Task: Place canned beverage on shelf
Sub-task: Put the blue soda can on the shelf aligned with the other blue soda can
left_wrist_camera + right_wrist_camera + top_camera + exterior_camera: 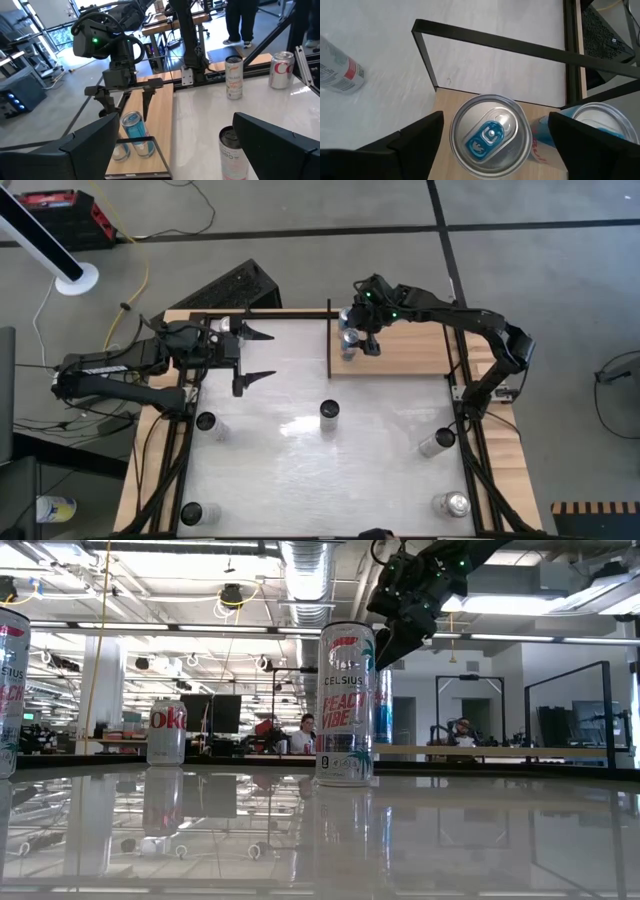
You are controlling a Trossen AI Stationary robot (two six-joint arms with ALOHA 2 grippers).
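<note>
The tan wood shelf (410, 350) with thin black rails lies at the table's far right. Two cans stand upright on its left end: a blue can with a blue tab (490, 135), also in the left wrist view (134, 127), and a second can (597, 120) beside it. My right gripper (358, 338) is open just above the blue-tab can, with one finger on either side of its top and touching nothing (127, 97). My left gripper (258, 356) is open and empty over the table's far left.
Several more cans are on the whitish table: a Celsius can (330, 412) upright in the middle, one at mid-left (207, 422), one near left (190, 513), two at the right (437, 442) (450, 503). People are in the room beyond.
</note>
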